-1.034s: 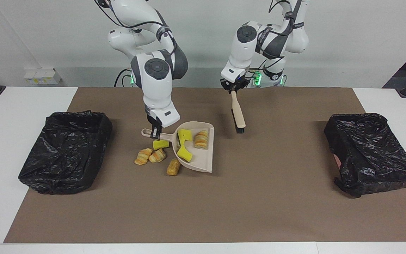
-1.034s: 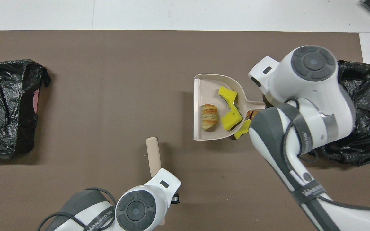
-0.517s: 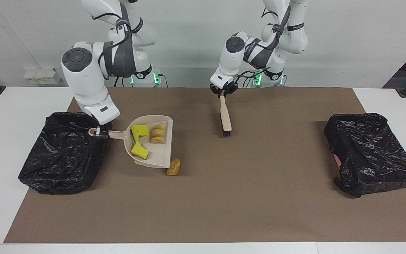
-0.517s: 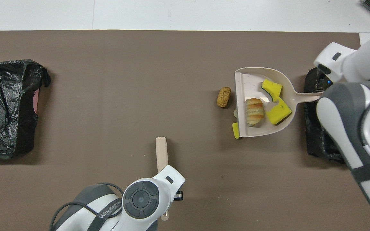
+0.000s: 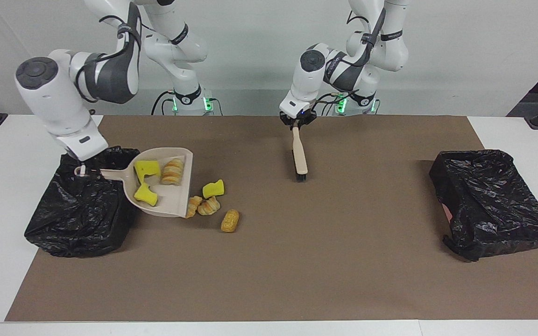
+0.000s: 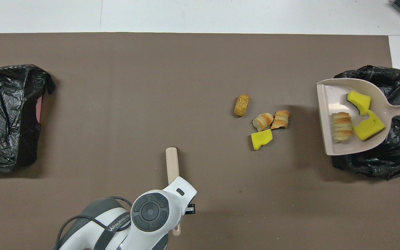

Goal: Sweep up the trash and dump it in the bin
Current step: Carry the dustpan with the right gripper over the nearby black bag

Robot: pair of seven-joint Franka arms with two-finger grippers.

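I hold the dustpan (image 5: 159, 189), carrying three pieces, over the bin (image 5: 84, 205) with my right end effector (image 5: 82, 169) clamped on its handle, my left end effector (image 5: 297, 125) clamped on the brush (image 5: 300, 156), while four pieces of trash (image 5: 212, 205) remain unswept on the table (image 5: 297, 261).

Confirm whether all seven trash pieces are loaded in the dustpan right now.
No: the dustpan carries only three pieces, while a yellow sponge chunk, two pastries and a brown lump lie on the mat.

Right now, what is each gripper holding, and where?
Right gripper: dustpan by its handle's end. Left gripper: brush by its handle's top.
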